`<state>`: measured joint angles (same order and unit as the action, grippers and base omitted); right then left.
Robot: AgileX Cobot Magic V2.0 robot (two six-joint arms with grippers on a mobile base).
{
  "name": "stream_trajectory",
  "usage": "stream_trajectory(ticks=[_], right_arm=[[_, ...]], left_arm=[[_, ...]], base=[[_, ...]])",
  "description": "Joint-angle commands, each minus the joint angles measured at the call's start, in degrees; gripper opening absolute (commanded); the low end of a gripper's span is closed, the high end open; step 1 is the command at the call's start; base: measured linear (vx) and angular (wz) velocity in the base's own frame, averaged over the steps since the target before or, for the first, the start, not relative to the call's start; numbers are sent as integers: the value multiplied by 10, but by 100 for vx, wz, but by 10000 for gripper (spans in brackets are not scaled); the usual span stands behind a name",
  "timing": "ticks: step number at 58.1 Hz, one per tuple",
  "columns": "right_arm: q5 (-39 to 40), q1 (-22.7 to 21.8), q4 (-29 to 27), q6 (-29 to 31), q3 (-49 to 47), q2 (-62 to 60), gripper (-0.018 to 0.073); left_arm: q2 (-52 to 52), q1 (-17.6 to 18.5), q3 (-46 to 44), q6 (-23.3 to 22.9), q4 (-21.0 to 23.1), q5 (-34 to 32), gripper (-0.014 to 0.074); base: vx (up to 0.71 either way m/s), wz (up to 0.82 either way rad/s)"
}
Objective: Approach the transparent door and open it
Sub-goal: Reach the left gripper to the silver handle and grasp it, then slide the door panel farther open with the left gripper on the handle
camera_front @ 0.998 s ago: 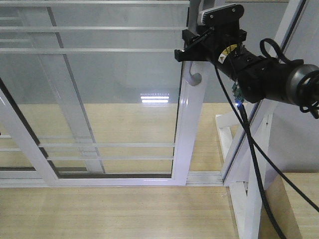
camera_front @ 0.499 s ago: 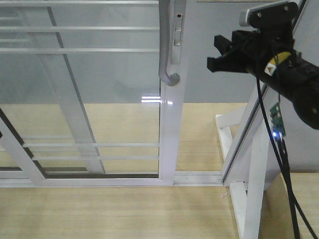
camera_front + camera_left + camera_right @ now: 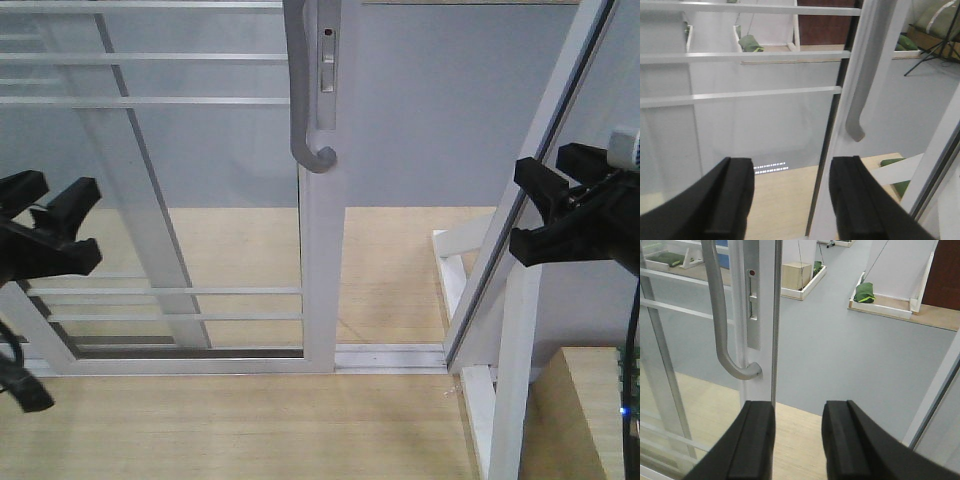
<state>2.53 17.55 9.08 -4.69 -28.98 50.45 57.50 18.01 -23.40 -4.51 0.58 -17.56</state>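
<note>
The transparent door [image 3: 180,200], glass with thin horizontal bars in a white frame, stands slid to the left, its stile [image 3: 322,260] near the middle of the front view. Its curved silver handle [image 3: 304,100] hangs free on that stile. My right gripper [image 3: 525,208] is open and empty, well to the right of the stile; in the right wrist view the handle [image 3: 720,325] lies up and left of the gripper [image 3: 799,407]. My left gripper [image 3: 55,187] is open at the left edge, in front of the glass. In the left wrist view it [image 3: 792,167] faces the handle [image 3: 865,90].
A slanted white frame post [image 3: 545,130] and white support beams [image 3: 500,400] bound the opening on the right. The floor track [image 3: 390,356] runs between stile and post. A wooden box [image 3: 590,410] sits at bottom right. A second framed glass panel [image 3: 140,190] stands behind the door.
The door has slid left, widening the gap. My right gripper let go of the handle and drew back to the right. My left gripper came into view at the left.
</note>
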Motion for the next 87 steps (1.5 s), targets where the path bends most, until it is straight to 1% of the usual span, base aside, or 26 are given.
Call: stream_trajectory(ticks=[1, 4, 9, 13, 17, 21, 26, 32, 45, 54, 65, 73, 76, 81, 83, 87], right_arm=[[39, -2, -6, 2, -10, -10, 320], [37, -2, -16, 2, -10, -10, 320], [37, -2, -19, 2, -10, -10, 320], [37, -2, -19, 2, -10, -10, 320], [37, -2, -19, 2, -10, -10, 320], [37, -2, -19, 2, -10, -10, 320], [36, -2, -19, 2, -10, -10, 320], [36, -2, -19, 2, -10, -10, 320], [35, -2, -19, 2, -10, -10, 320], [31, -2, -19, 2, -10, -10, 320], [27, -2, -19, 2, -10, -10, 320], [25, -2, -19, 2, -10, -10, 320], [25, -2, -19, 2, -10, -10, 320], [24, -2, -19, 2, -10, -10, 320], [24, -2, -19, 2, -10, -10, 320], [24, -2, -19, 2, -10, -10, 320]], left_arm=[[53, 23, -49, 1, -1, -116, 477], [101, 35, -75, 1, -6, -149, 477], [176, 44, -132, 0, -47, -176, 477], [228, 48, -179, -5, -84, -181, 477], [276, 49, -227, -6, -101, -181, 477], [319, 49, -273, -13, -101, -181, 477], [371, 49, -333, -46, -101, -181, 477], [416, 49, -393, -66, -104, -181, 477], [477, 66, -483, -67, -107, -179, 477], [514, 72, -535, -67, -104, -174, 477], [546, 72, -577, -64, -104, -157, 475], [553, 70, -581, -63, -100, -149, 470], [553, 70, -581, -55, -100, -146, 466], [553, 67, -581, -29, -97, -146, 461], [553, 65, -581, -27, -93, -146, 461], [553, 57, -581, -27, -68, -146, 461]], base=[[0, 0], [0, 0], [0, 0], [0, 0], [0, 0], [0, 0], [0, 0], [0, 0], [0, 0], [0, 0], [0, 0], [0, 0], [0, 0], [0, 0], [0, 0], [0, 0]])
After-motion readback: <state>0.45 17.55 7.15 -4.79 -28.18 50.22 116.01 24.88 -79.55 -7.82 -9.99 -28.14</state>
